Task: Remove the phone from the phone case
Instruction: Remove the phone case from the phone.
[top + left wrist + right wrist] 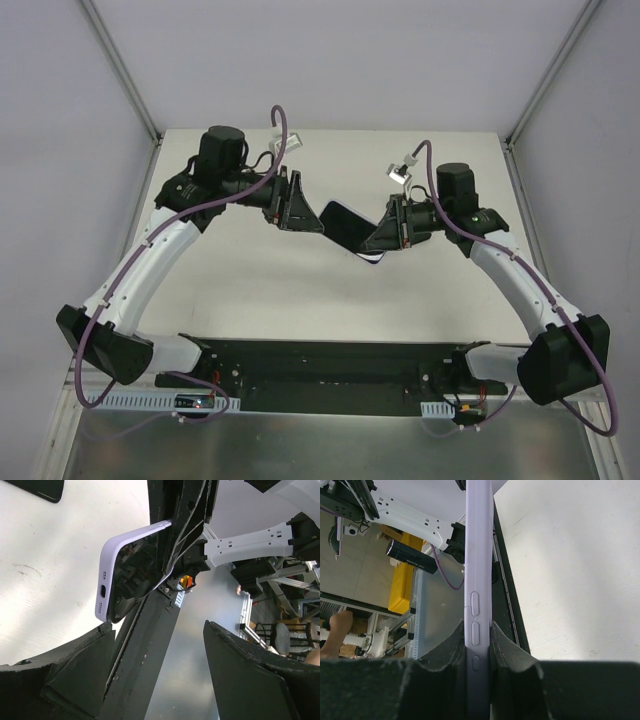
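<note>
Right fingers [516,656] pinch phone case [479,555]; left fingers [250,675] spread nearby.

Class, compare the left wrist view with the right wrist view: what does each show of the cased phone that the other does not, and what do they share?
Only the left wrist view: the phone case's end with its charging port, the phone's dark screen, and the left gripper open below it, touching nothing. Only the right wrist view: the case's side edge with its buttons, clamped between the right gripper's fingers. Both: the lavender case held above the white table.
</note>
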You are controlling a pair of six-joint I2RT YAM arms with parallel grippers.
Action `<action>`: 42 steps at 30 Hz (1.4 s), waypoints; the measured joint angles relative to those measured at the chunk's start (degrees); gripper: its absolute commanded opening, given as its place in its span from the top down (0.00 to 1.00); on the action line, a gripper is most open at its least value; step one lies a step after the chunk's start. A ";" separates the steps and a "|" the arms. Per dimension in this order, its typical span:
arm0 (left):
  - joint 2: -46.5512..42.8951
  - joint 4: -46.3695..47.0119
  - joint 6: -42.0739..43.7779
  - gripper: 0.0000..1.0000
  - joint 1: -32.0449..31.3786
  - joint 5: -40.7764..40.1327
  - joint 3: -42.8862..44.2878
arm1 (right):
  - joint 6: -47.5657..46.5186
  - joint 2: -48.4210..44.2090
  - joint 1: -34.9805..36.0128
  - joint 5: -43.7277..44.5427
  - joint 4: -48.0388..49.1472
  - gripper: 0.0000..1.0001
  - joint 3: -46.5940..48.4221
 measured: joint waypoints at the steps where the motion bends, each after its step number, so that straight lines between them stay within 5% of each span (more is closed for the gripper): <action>1: 0.17 0.09 -0.28 0.28 0.00 -0.04 0.00 | 0.02 0.02 0.00 0.00 0.02 1.00 0.00; 42: 1.40 8.79 -5.68 0.37 0.39 0.48 -4.66 | 3.34 0.02 -0.28 0.04 1.66 1.00 -0.09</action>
